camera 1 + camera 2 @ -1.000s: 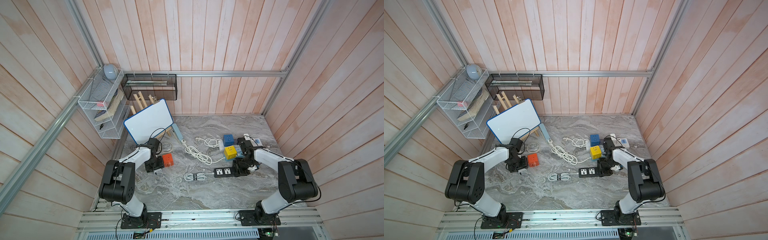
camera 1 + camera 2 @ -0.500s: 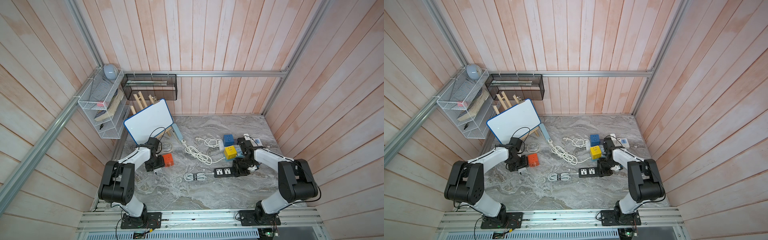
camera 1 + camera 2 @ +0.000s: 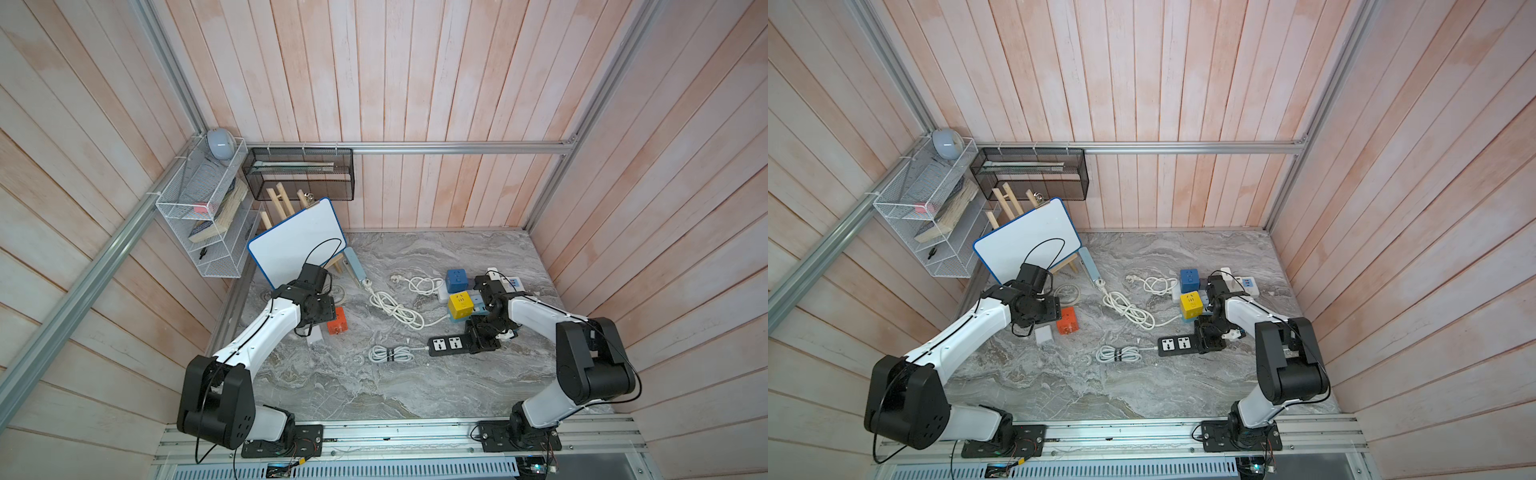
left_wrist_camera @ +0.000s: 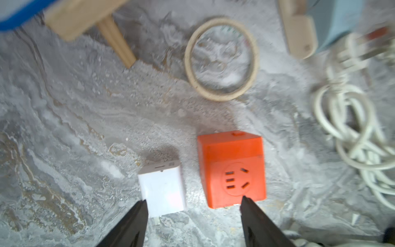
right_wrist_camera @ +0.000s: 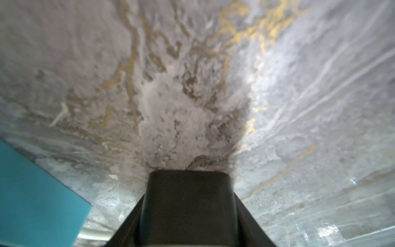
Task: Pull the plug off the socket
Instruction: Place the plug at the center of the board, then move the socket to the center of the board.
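I see left hand (image 4: 193, 200) wide apart, empty; white plastic plug (image 4: 161, 190) lies on grey marbled worktop (image 4: 85, 107) beside orange cube socket (image 4: 232, 169), unplugged. Right hand (image 3: 482, 337) clamped on black rectangular power strip (image 3: 446, 345).

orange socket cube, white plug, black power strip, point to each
orange socket cube (image 4: 234, 180): left wrist view, holed face
white plug (image 4: 162, 188): left wrist view, broad side
black power strip (image 3: 448, 344): in a top view, between its outlets
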Robot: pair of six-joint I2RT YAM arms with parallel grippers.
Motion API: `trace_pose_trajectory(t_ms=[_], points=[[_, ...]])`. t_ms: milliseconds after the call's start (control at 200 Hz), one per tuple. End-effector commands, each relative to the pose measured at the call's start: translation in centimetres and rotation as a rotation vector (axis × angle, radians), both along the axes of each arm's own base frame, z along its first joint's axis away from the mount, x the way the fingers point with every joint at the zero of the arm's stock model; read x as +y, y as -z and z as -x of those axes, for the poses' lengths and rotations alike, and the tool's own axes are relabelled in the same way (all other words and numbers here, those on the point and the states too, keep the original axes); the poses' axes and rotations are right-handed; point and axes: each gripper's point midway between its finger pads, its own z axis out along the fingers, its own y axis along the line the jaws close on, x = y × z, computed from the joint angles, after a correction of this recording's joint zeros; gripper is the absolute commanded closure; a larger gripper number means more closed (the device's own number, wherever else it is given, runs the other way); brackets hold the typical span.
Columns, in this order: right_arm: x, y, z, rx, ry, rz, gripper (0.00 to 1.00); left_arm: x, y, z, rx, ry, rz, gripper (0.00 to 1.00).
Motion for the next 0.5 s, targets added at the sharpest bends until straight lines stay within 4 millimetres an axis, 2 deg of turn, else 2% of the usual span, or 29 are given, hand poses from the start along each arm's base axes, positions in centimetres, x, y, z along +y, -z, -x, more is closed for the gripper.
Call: trace_pose_trajectory(t_ms=[0, 135, 240, 370, 495], points=[[-3.4, 0.9, 0.9, 0.016, -0.029, 0.128, 0.99, -1.7, -3.3, -1.8, -0.125, 0.021, 0.014, 0.26], [-5.0, 0.9, 2.1, 0.025, 0.004, 0.139, 0.99, -5.6, -5.6, -2.6, -0.216, 0.133, 0.075, 0.26], [-6.2, 0.9, 2.8, 0.02, 0.037, 0.146, 0.99, -9.2, -6.3, -2.7, -0.241, 0.249, 0.125, 0.26], [-7.9, 0.7, 3.4, 0.027, 0.046, 0.177, 0.99, -13.0, -5.9, -2.5, -0.228, 0.35, 0.154, 0.26], [-8.8, 0.7, 3.8, 0.027, 0.055, 0.188, 0.95, -15.4, -5.1, -2.6, -0.191, 0.342, 0.196, 0.26]])
